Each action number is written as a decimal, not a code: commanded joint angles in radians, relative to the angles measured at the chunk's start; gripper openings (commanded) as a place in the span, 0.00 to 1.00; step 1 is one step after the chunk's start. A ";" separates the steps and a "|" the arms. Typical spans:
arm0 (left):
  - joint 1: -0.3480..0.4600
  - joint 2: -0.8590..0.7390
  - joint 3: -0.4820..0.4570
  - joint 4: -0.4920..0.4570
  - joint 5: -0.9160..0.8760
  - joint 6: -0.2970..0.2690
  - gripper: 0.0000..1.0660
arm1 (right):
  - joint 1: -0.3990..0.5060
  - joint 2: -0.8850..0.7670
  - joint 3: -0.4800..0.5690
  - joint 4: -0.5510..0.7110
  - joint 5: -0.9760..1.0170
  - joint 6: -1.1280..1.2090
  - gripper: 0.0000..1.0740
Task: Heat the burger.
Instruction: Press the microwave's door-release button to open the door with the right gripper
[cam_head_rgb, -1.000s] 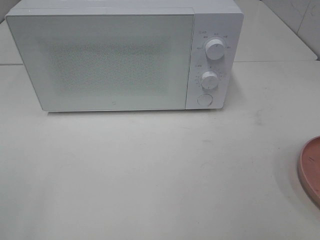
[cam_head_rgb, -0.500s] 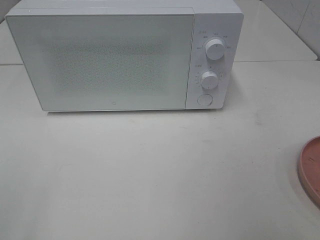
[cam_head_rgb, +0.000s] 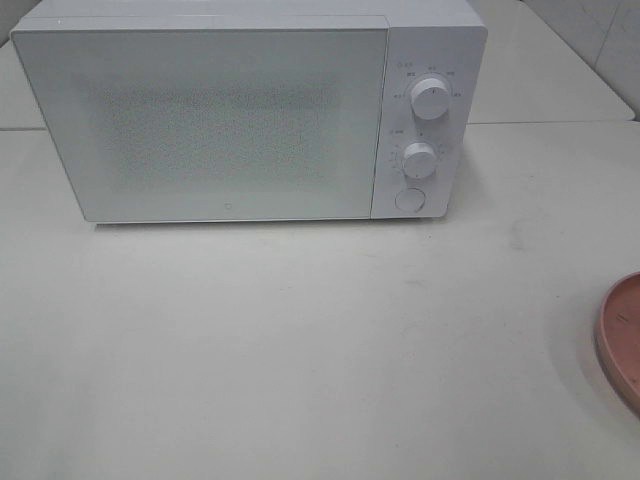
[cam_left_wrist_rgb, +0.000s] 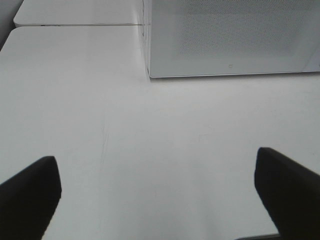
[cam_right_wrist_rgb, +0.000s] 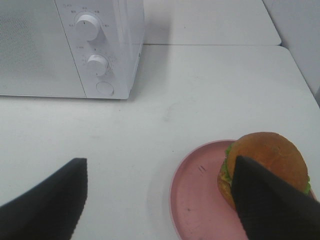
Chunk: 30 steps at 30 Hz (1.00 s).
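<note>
Right wrist: burger (cam_right_wrist_rgb: 267, 157) on plate (cam_right_wrist_rgb: 195, 195) near table (cam_right_wrist_rgb: 210, 95) edge; right gripper (cam_right_wrist_rgb: 160, 165), left gripper (cam_left_wrist_rgb: 156, 162) apart; bare table fronting microwave (cam_head_rgb: 220, 120).

White table (cam_head_rgb: 300, 350), matte top, lightly soiled: faint grey scuffs (cam_head_rgb: 515, 235) toward the right side and a thin scratch line (cam_left_wrist_rgb: 103, 145) on the left half. A straight seam (cam_head_rgb: 545, 123) runs across the far part, where a second white top butts up behind. Directly on the surface: a white microwave (cam_head_rgb: 230, 120), standing at the far middle, door shut, with two knobs and a round button on its right-hand panel; and a round pink plate (cam_head_rgb: 622, 340) at the near right edge, well apart from the microwave.
</note>
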 joint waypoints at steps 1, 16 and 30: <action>0.001 -0.020 0.003 0.006 -0.008 -0.003 0.97 | -0.008 0.039 -0.009 0.003 -0.057 0.007 0.71; 0.001 -0.020 0.003 0.006 -0.008 -0.004 0.97 | -0.008 0.207 0.100 0.002 -0.382 0.006 0.71; 0.001 -0.020 0.003 0.006 -0.008 -0.004 0.97 | -0.008 0.445 0.148 -0.009 -0.642 0.007 0.71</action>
